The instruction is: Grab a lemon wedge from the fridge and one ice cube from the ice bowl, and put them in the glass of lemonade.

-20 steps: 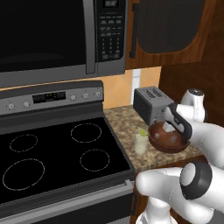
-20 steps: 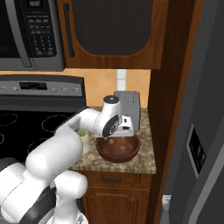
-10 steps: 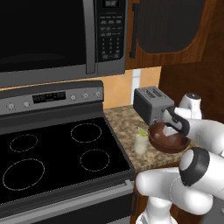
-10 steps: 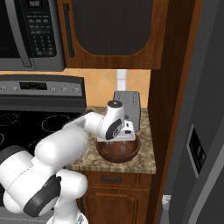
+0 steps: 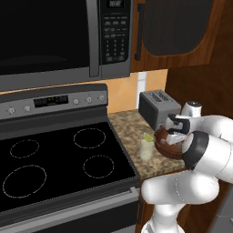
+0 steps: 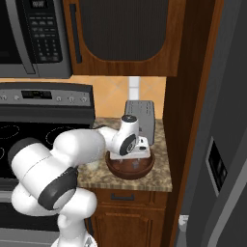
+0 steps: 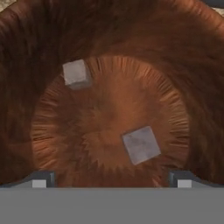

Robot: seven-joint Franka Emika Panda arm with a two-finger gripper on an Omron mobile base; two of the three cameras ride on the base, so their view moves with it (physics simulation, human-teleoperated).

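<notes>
The dark reddish-brown ice bowl lies right under my hand, with two pale ice cubes on its floor. One ice cube lies between my fingertips, slightly right of middle. The other ice cube lies farther off at the upper left. My gripper is open and holds nothing. It hangs just over the ice bowl on the granite counter, and the gripper points down into the bowl. The glass of lemonade stands left of the bowl with a yellow-green lemon wedge at its rim.
A grey toaster stands right behind the bowl. The black stove top lies to the left under the microwave. The grey fridge rises at the right behind a wooden side panel.
The hand has sunk a little toward the bowl and the elbow has risen higher. The jaws have stayed open.
</notes>
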